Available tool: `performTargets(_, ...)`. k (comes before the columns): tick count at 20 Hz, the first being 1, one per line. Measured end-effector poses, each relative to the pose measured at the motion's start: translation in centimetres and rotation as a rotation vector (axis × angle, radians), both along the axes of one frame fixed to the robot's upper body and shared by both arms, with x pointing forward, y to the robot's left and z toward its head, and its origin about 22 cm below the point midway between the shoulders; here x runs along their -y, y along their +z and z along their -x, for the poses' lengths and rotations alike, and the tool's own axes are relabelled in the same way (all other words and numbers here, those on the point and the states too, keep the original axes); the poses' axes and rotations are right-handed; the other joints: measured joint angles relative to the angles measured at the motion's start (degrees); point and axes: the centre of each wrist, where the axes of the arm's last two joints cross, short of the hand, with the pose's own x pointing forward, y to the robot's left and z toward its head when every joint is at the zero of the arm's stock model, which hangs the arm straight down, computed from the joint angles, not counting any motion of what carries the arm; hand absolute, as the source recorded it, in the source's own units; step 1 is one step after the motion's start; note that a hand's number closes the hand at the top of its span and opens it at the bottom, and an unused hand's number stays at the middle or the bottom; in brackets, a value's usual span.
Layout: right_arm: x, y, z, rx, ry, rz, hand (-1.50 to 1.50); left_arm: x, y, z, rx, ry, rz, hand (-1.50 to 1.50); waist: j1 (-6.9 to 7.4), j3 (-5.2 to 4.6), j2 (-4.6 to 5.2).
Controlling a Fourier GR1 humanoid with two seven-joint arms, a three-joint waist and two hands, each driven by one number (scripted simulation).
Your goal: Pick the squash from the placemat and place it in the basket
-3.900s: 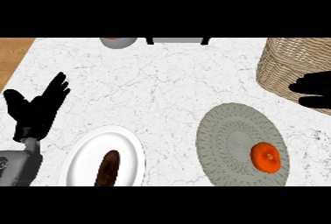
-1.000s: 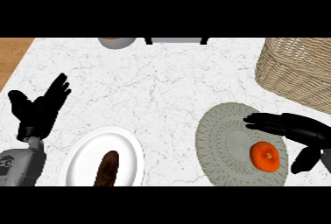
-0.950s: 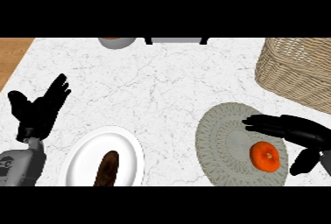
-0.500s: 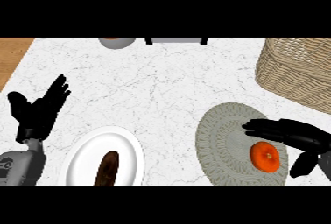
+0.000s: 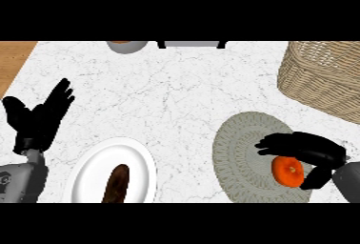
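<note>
White marble counter (image 5: 175,95) is shown in the head view, with a wicker basket (image 5: 323,76) at its far right corner and a round woven placemat (image 5: 243,157) nearer. The squash (image 5: 286,170) is seen lying on the placemat's right part, not yet lifted. Since half a second ago, the right hand (image 5: 309,147) has been brought lower and closer. Its fingers are now curved over the squash's far edge and the thumb is set against its right side, so the squash is between them, not yet enclosed. The grasp is judged nearly made, with the lift and the carry to the basket still to come. The left hand (image 5: 38,121) is held open, resting at the left edge, unchanged, beside a white plate (image 5: 95,167).
</note>
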Motion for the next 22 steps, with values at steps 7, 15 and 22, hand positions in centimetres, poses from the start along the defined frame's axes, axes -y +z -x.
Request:
performTargets(7,-1.2,-0.9,0.4,0.06,0.084,0.053,1.5,0.0,-0.2,0.3,-0.007,-0.002,-0.001,0.0,0.05,-0.35,-0.27)
performTargets(15,-2.6,-1.5,0.9,0.075,-0.048,0.079,1.5,-0.3,-0.1,0.3,-0.006,0.0,-0.001,0.0,-0.39,-0.79,-0.62)
performTargets(22,-5.8,-2.8,1.5,0.037,-0.547,0.121,1.5,-1.0,-0.5,0.8,-0.02,0.042,-0.006,0.0,-3.4,-2.29,-1.8)
